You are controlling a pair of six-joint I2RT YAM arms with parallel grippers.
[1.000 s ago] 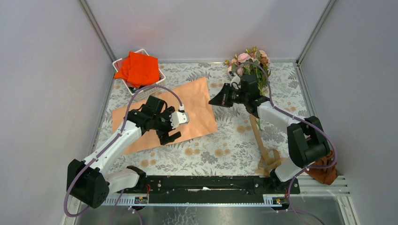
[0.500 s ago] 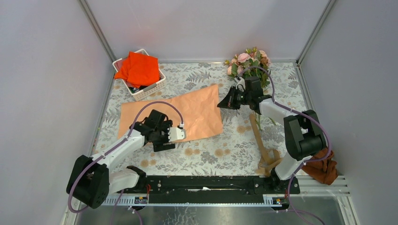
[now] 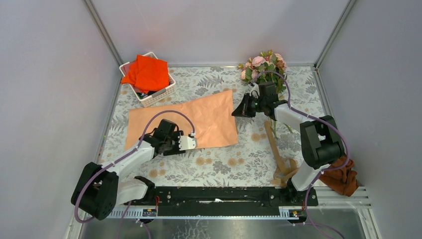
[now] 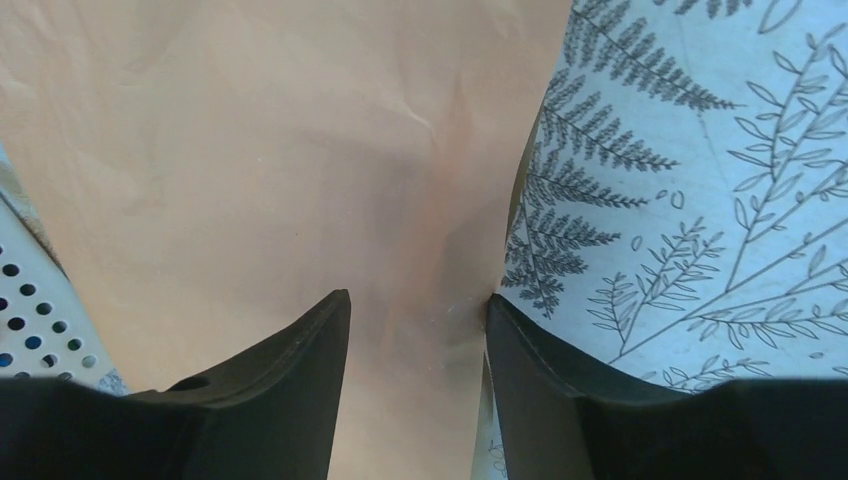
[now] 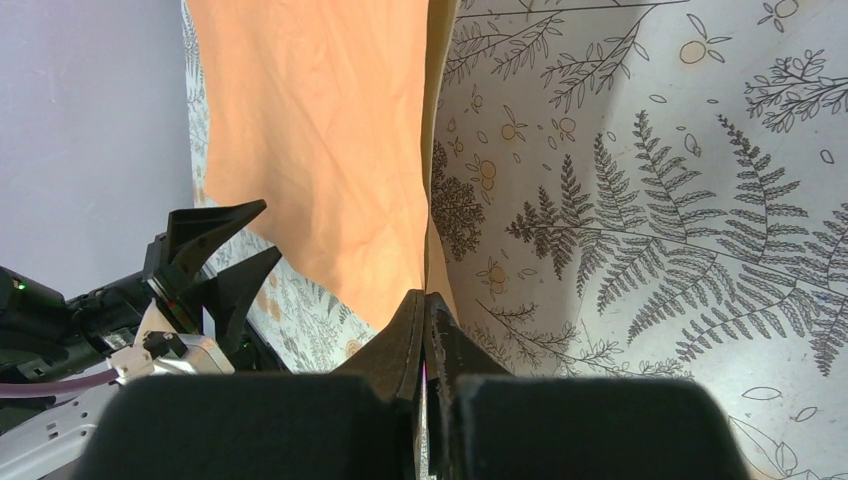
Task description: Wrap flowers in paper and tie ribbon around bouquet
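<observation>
Straddling paper edge: left tool

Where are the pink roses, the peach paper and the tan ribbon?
pink roses (image 3: pixel 258 61): top view, on a pink bloom.
peach paper (image 3: pixel 199 117): top view, middle of the sheet.
tan ribbon (image 3: pixel 282 173): top view, its bunched near end.

I have open tablecloth between the two arms, in front of the near edge of the paper, wide enough to pass through. Behind the sheet a strip runs free between the white basket at far left and the flowers at far right. On the right, the ribbon lies beside the arm, and a rust-brown cloth crowds the near corner.
</observation>
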